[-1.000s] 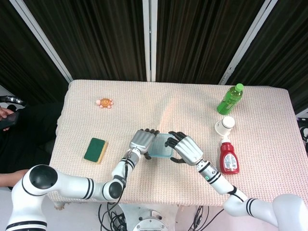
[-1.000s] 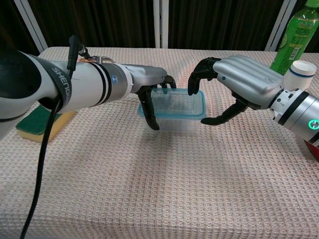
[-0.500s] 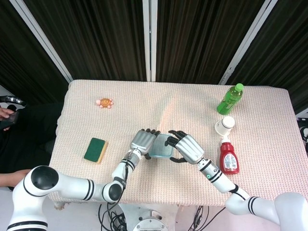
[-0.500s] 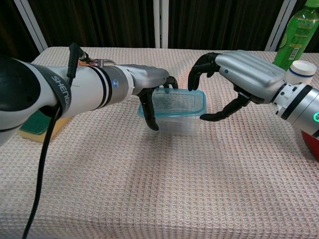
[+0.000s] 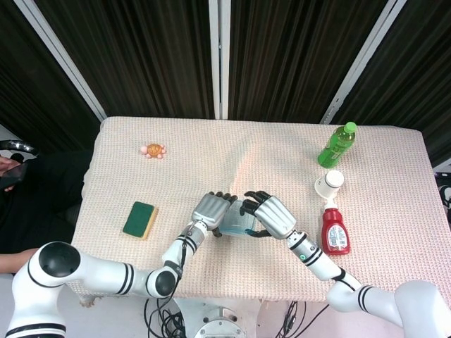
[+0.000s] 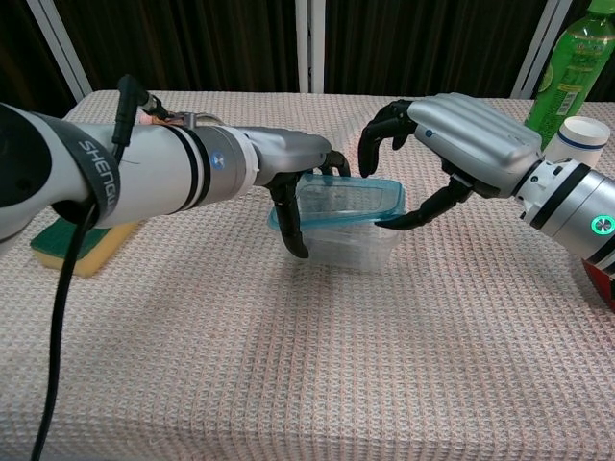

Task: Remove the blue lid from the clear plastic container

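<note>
The clear plastic container (image 6: 351,248) sits near the table's front middle, tilted a little. My left hand (image 6: 288,163) grips its left end, thumb down the near wall and fingers over the far rim. The blue-rimmed lid (image 6: 346,197) lies on top, its right end raised off the container. My right hand (image 6: 461,139) holds that right end, with fingers curled over the far edge and the thumb under the near corner. From the head view, the left hand (image 5: 209,210) and right hand (image 5: 273,215) close in on the lid (image 5: 238,221) from both sides and hide only the ends of the container.
A green bottle (image 5: 337,144) stands at the back right. In front of it are a white cup (image 5: 329,184) and a red ketchup bottle (image 5: 335,231). A green and yellow sponge (image 5: 139,220) lies to the left, and a small orange toy (image 5: 153,150) at the back left.
My right hand has moved in and closed on the lid's right end, which has risen off the container. The container has tilted in my left hand.
</note>
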You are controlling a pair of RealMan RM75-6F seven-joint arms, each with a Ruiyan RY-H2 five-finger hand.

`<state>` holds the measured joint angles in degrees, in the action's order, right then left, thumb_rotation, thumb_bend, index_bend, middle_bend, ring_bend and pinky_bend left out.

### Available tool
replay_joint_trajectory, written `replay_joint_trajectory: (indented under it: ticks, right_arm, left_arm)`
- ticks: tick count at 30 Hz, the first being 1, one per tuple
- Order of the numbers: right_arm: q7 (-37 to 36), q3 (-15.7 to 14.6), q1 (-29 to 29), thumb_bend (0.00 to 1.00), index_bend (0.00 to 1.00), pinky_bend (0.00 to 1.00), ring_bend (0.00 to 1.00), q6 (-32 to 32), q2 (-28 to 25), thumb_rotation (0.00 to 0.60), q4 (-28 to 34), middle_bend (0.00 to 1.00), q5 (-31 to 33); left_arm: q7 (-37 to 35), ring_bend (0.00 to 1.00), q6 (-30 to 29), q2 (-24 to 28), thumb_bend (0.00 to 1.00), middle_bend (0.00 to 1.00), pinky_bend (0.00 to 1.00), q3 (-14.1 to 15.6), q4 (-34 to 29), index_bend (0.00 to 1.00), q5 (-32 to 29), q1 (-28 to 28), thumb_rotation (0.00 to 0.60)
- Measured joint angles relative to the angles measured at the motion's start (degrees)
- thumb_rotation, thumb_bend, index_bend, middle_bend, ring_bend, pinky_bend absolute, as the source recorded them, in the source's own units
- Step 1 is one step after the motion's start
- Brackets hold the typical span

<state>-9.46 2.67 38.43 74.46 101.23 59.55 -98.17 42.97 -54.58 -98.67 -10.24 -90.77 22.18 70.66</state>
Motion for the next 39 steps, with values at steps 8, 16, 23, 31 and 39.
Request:
replay_joint_trajectory:
  ticks: [8,16,23,31,39]
  right_arm:
    - [0.5,0.0,2.0,0.33,0.52,0.36,0.25,-2.9,-1.5,0.600,2.0,0.42,-0.1]
    - [2.9,0.0,3.9,0.33,0.62,0.36,0.25,-4.9,-3.5,0.600,5.2,0.43,-0.4]
    - [3.4,0.0,3.4,0.35,0.68,0.36,0.25,-4.4,-3.3,0.600,5.3,0.44,0.3]
    - [5.2,-0.4,3.1,0.50,0.79,0.36,0.30,-2.3,-4.0,0.600,4.2,0.50,-1.1]
    - [9.2,0.2,4.1,0.61,0.86,0.36,0.32,-0.6,-5.1,0.600,4.2,0.54,-2.7]
  left_arm:
    - [0.0,0.05,1.1,2.1,0.13,0.11,0.11,0.3,-2.2,0.00,0.0,0.2,0.600]
    - [-1.4,0.00,1.7,4.4,0.13,0.03,0.07,0.9,-4.5,0.00,1.0,-0.1,0.600]
    - [-2.8,0.00,2.1,5.8,0.13,0.02,0.06,1.7,-5.3,0.00,1.4,-0.7,0.600]
    - [-5.6,0.00,0.3,7.9,0.13,0.01,0.05,2.4,-6.0,0.00,4.9,-3.0,0.600]
    - [-9.0,0.00,-3.1,10.9,0.13,0.01,0.05,3.4,-6.8,0.00,10.0,-7.2,0.600]
